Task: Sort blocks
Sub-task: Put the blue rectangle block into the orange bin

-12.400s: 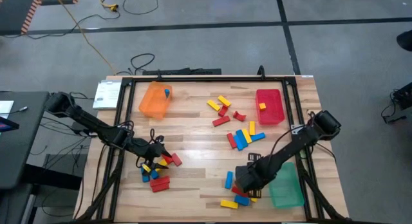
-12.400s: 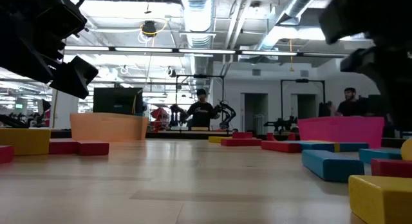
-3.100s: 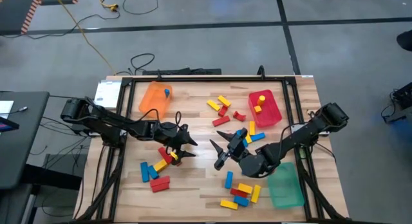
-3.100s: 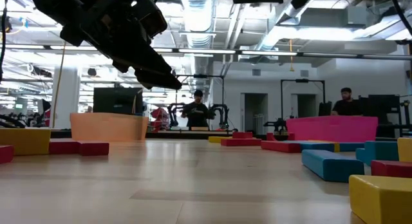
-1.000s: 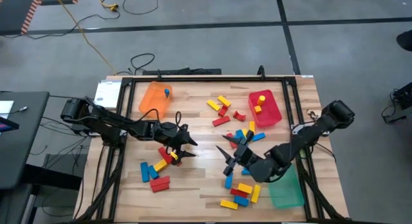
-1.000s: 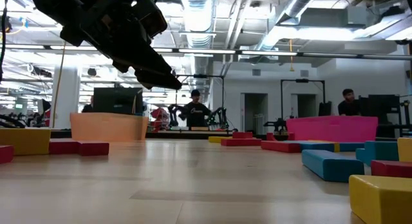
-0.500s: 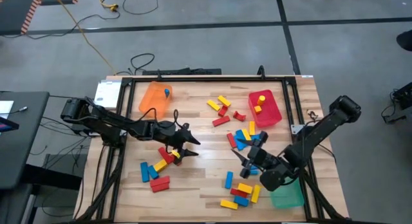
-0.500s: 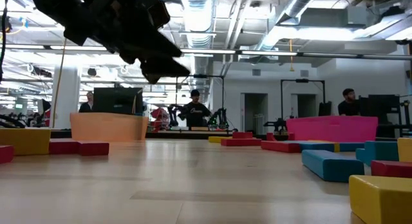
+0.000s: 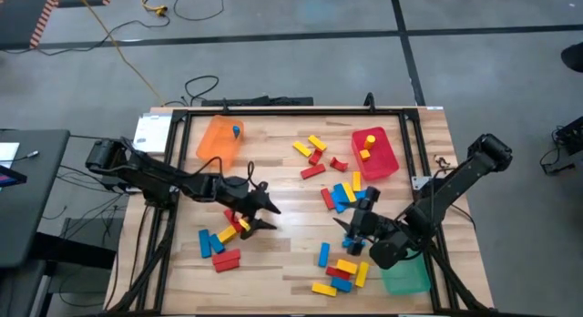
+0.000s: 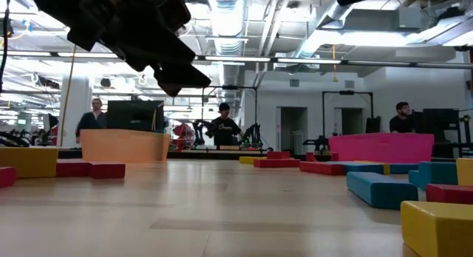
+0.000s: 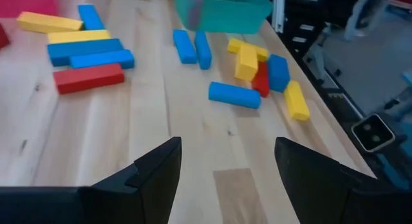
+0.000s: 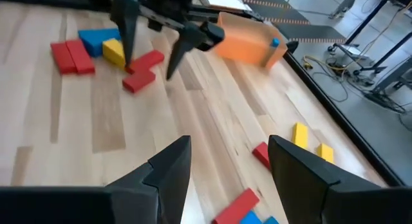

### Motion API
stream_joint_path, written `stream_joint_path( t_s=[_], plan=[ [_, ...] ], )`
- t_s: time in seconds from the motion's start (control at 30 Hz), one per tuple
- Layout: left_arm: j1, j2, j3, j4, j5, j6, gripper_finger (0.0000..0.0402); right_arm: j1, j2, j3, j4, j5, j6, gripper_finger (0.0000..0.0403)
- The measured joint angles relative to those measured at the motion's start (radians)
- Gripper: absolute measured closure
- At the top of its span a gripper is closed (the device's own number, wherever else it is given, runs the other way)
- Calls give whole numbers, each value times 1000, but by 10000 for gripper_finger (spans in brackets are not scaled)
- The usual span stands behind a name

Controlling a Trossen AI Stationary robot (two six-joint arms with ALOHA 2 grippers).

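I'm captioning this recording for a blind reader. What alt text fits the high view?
Seen from above, two dark robot arms hover over a wooden table scattered with red, yellow and blue blocks. The left gripper is open above a small cluster, the right gripper open above another. An orange tray, a red tray and a green tray sit near the edges.

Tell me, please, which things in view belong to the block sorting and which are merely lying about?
Belonging to the job:
- red, yellow and blue blocks
- orange tray
- red tray
- green tray
- left gripper, open
- right gripper, open

Lying about:
- white card at the table's edge
- cables on the floor
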Motion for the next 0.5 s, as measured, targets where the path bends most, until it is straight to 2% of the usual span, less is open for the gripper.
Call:
stream_joint_path(
  t_s=[0.23, 0.33, 0.5],
  plan=[
    [-6, -1, 10, -68, -2, 73, 156, -3, -19, 0, -88, -2, -2, 182],
    [-6, -1, 60, -229, -29, 101, 156, -2, -36, 0, -111, -3, -3, 182],
    [-40, -1, 171, -568, -174, 158, 156, 2, -61, 0, -147, -5, -3, 182]
  ],
)
